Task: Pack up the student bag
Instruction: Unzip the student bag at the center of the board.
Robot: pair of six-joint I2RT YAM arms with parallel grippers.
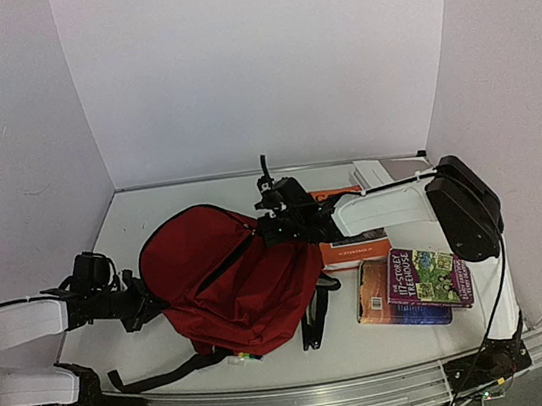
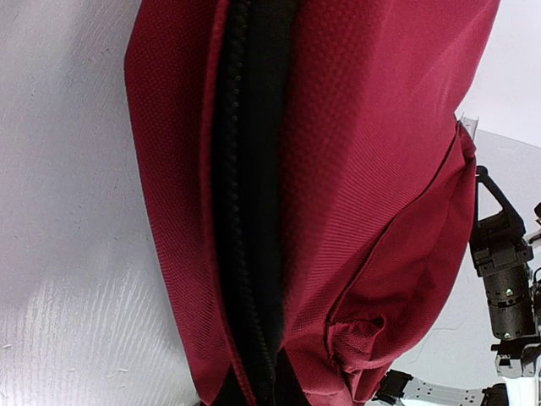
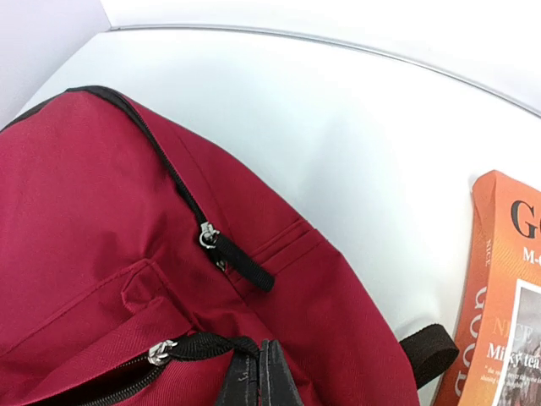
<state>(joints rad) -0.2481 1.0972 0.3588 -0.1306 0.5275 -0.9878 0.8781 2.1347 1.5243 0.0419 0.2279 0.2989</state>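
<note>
**While lying flat on the table: one bag, three books, two grippers**

Counted once: dark red soft fabric backpack with black straps (image 1: 226,280), flat on the white table (image 1: 152,215), left of centre, between both arms. Two silver zipper sliders (image 3: 207,235) visible on it from the right wrist.

Left gripper (image 1: 147,303) at the bag's left edge, fingers pressed together; fabric between them or not, impossible to tell. Right gripper (image 3: 258,376) at the bag's upper right, pinching the black fabric pull tab (image 3: 207,345) of the lower slider (image 3: 159,353).

Three books right of the bag:
- Flat orange paperback (image 1: 356,244), under the right arm, "Milky tea" legible on the cover.
- Purple paperback (image 1: 430,277), reading "STOREY TREEHOUSE", number before it unreadable.
- Orange-and-blue paperback (image 1: 377,299), underneath the purple one.
</note>
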